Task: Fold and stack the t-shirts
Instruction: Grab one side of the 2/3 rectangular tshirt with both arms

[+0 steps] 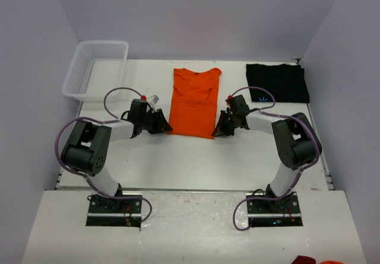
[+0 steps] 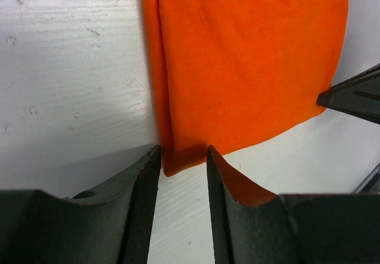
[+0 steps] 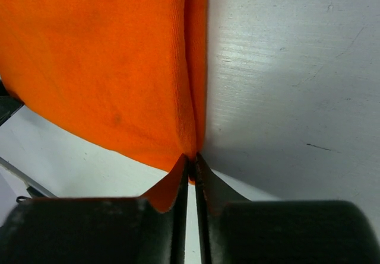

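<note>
The orange t-shirt (image 1: 193, 101) lies flat in the middle of the table, folded into a long narrow strip, collar end away from me. My left gripper (image 1: 160, 123) is open at its near left corner; in the left wrist view the corner (image 2: 178, 160) sits between the jaws, which stand apart. My right gripper (image 1: 221, 127) is shut on the near right corner (image 3: 191, 157). The black t-shirt (image 1: 278, 82) lies folded at the far right of the table.
A white mesh basket (image 1: 95, 69) stands at the far left corner. Grey walls enclose the table on three sides. Cables loop from both arms. A bit of red and orange cloth (image 1: 314, 260) shows at the bottom right edge.
</note>
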Robot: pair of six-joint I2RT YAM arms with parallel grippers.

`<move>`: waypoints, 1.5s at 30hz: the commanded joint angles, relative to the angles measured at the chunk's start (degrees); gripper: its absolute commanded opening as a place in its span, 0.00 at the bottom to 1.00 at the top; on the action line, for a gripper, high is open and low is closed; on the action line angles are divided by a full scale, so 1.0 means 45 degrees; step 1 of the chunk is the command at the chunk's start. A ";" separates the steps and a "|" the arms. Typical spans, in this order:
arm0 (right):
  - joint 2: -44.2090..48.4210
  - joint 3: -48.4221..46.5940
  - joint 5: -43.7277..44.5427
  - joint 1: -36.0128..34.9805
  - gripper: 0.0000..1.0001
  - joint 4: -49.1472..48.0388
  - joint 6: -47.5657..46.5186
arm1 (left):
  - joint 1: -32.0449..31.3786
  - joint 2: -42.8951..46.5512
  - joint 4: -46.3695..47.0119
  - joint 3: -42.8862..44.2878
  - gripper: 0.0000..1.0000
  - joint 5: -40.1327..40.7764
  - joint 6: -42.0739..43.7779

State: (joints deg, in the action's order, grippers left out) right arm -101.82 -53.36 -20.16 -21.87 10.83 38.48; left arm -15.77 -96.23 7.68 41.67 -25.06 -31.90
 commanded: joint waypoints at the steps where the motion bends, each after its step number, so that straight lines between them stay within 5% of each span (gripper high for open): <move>1: 0.0400 0.0022 0.0652 -0.0062 0.13 0.0562 -0.0426 | 0.0067 0.0387 -0.0242 -0.0353 0.39 0.0178 0.0233; 12: 0.1084 0.1292 0.0829 -0.0082 0.37 0.0075 -0.0485 | 0.0067 0.0192 0.0284 -0.0881 0.40 -0.0037 0.0117; 20: 0.0479 0.1546 0.0380 -0.0218 0.39 -0.0668 -0.0037 | 0.0067 0.0055 0.0480 -0.0998 0.40 -0.0134 0.0097; 26: 0.0088 0.1507 0.0340 -0.0433 0.34 -0.1000 0.0198 | 0.0067 0.0036 0.0500 -0.1096 0.40 -0.0095 0.0136; 30: 0.0107 0.1585 0.0398 -0.0492 0.18 -0.1020 0.0336 | 0.0067 -0.0023 0.0539 -0.1077 0.39 -0.0115 0.0175; 33: 0.0205 0.1644 0.0534 -0.0531 0.16 -0.0962 0.0394 | 0.0067 -0.0062 0.0558 -0.1096 0.36 -0.0115 0.0175; 37: 0.0263 0.1722 0.0633 -0.0531 0.14 -0.0883 0.0394 | 0.0067 -0.0081 0.0558 -0.1096 0.29 -0.0154 0.0194; 41: 0.0322 0.1722 0.0769 -0.0531 0.11 -0.0728 0.0395 | 0.0067 0.0035 0.0422 -0.1174 0.00 -0.0096 0.0272; 45: 0.0497 0.1683 0.1062 -0.0531 0.06 -0.0454 0.0316 | 0.0067 0.0075 0.0402 -0.1252 0.00 -0.0017 0.0350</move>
State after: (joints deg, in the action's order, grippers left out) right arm -99.26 -47.55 -20.80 -23.77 3.42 41.12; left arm -15.75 -95.57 11.60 37.50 -26.48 -31.88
